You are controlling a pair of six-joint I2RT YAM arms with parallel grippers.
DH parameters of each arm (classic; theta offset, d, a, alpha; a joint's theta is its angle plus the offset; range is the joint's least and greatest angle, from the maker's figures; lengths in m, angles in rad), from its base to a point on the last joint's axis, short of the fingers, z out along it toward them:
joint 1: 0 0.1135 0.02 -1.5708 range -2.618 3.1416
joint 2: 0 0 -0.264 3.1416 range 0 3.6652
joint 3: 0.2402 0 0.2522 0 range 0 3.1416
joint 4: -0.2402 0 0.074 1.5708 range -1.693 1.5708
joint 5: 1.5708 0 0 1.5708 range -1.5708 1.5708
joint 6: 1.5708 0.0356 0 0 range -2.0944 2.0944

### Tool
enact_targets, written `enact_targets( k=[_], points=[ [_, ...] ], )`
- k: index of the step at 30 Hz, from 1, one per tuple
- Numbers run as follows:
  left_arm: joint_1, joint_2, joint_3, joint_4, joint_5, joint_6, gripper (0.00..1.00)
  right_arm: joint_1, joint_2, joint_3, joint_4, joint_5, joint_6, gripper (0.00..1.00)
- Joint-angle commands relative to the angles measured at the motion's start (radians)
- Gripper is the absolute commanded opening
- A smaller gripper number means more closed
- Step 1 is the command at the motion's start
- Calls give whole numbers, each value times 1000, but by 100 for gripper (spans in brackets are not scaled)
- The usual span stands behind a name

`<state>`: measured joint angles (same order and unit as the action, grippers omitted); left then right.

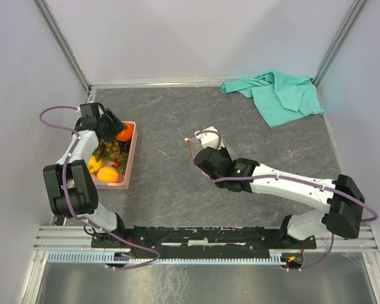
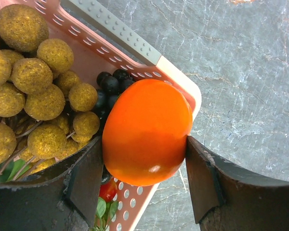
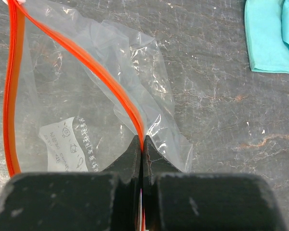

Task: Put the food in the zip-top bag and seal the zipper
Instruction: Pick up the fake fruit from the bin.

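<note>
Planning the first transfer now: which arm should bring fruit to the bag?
Left. The left fingers clamp the orange at the pink basket's corner; the right fingers pinch the bag's zipper, holding the mouth open.

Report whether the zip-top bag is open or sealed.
Open. On the zip-top bag, the zipper halves bow wide apart in the right wrist view, meeting at the top left, away from where the right gripper pinches one of them.

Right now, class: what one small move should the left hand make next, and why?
Probably lift the orange clear of the pink basket: the left hand is shut on it at the basket's corner, and the right hand pinches the zipper, holding the bag open.
</note>
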<state>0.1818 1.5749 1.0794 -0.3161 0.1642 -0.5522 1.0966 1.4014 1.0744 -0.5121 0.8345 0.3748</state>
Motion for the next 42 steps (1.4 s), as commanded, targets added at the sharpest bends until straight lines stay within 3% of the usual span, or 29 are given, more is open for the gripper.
enact_targets(
  k=[1,13,22,35,42],
  points=[
    [-6,-76,13,-6,-2,24,17,-4,-35,33,9,8,20,2],
    [-50,-262,24,-121,49,33,7,-4,-31,36,39,61,19,2],
    [-294,-439,-52,-146,68,-109,6,-4,-27,34,95,85,30,2],
    [-618,-491,-129,4,74,-370,5,-4,1,27,158,67,77,2],
    [-696,-516,-105,10,12,-422,3,-4,27,29,170,57,99,2]
  ],
)
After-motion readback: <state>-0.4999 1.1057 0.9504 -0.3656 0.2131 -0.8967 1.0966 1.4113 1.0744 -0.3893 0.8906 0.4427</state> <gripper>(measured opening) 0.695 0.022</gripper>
